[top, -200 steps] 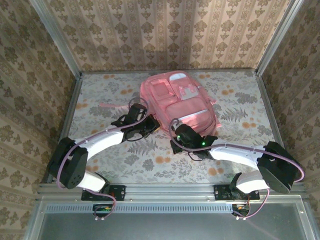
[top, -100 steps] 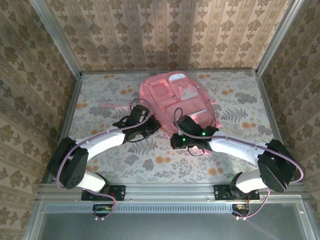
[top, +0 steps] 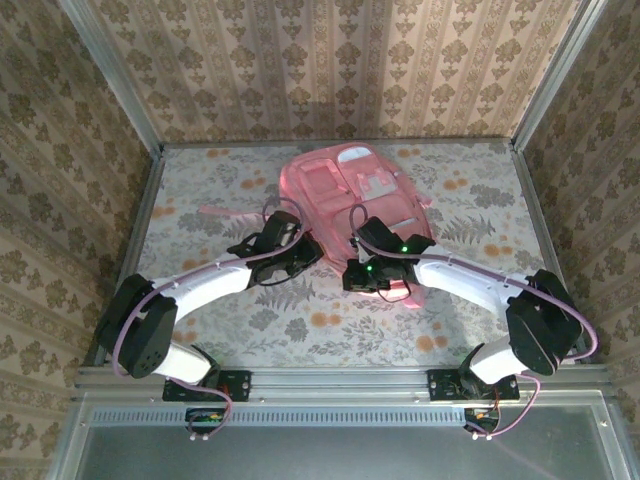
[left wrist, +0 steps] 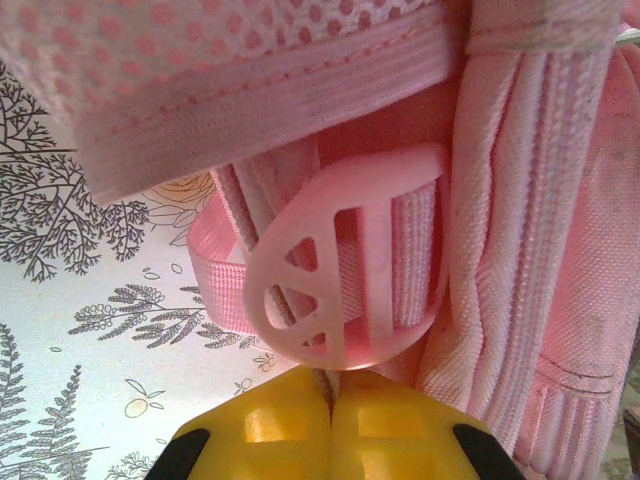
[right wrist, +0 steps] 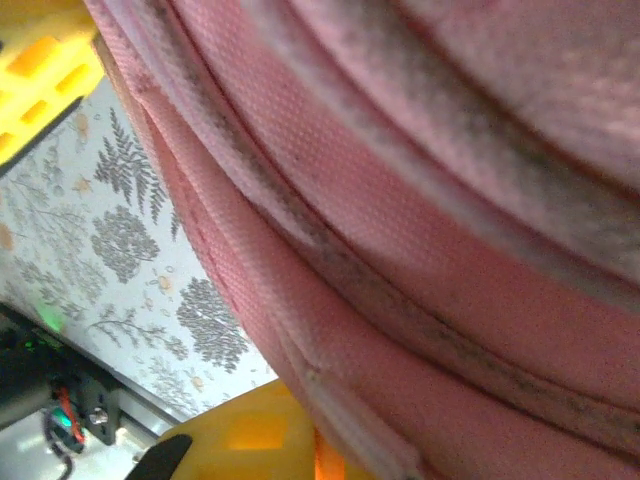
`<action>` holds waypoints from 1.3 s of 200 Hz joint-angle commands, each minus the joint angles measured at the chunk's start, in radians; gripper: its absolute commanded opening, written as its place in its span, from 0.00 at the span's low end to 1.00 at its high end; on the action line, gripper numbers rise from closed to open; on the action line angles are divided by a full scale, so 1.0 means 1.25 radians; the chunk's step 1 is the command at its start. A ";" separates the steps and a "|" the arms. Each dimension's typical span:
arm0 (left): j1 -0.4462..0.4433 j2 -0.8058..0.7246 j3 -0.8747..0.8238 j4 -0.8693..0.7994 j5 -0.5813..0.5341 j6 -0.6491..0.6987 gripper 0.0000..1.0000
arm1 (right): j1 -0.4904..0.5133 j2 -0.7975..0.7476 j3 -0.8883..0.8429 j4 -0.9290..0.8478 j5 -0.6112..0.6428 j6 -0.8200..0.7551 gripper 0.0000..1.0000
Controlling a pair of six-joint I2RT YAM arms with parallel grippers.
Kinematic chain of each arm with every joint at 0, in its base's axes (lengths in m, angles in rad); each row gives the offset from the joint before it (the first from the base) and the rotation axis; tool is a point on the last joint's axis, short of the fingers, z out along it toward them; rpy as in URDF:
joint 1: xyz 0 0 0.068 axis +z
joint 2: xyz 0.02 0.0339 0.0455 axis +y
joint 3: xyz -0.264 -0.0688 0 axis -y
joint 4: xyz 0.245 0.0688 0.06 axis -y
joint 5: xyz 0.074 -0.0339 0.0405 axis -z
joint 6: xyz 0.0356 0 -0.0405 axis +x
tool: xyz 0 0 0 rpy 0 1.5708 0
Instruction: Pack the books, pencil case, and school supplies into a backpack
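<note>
The pink backpack point(top: 345, 185) is lying on the desk point(top: 470, 300). The left tool point(left wrist: 330, 390) is sitting closed under its buckle point(left wrist: 340, 260). The right tool point(right wrist: 295, 442) is touching its edge; I cannot tell if it is gripping.

Backpack point(top: 330, 185) was pink — its buckle point(left wrist: 340, 270) paler pink. Table point(top: 300, 320) was white, grey ferns, orange blooms — walls point(top: 330, 60) beige damask.

Backpack point(left wrist: 520, 200) of matt woven pink cloth; its buckle point(left wrist: 372, 270) smooth plastic.
</note>
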 commanded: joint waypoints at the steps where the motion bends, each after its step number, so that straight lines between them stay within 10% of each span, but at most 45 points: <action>1: 0.010 -0.014 0.026 0.018 -0.073 0.010 0.00 | -0.006 -0.034 -0.014 -0.068 0.076 0.009 0.19; 92: 0.007 -0.011 0.017 0.023 -0.074 0.002 0.00 | -0.004 -0.054 -0.073 0.007 0.073 0.023 0.00; 260: 0.075 -0.033 0.003 -0.014 -0.051 0.004 0.00 | 0.014 -0.119 -0.052 -0.164 -0.005 -0.064 0.00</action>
